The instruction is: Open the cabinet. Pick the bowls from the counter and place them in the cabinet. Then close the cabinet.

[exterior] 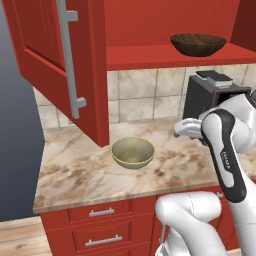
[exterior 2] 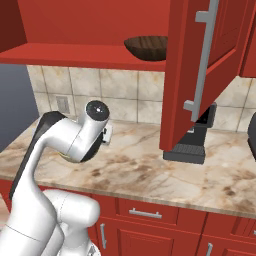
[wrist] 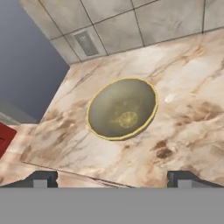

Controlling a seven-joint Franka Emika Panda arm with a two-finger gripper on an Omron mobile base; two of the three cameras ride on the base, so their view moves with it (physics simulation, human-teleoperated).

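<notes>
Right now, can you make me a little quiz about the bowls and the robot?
1. True or false: the brown bowl is inside the cabinet.
2. Where is the tan bowl? A) on the counter B) in the gripper C) in the cabinet
3. Fill in: the cabinet doors are ____.

Key:
1. True, it sits on the shelf.
2. A. It rests on the counter, with the gripper open off to its right.
3. Open.
</notes>
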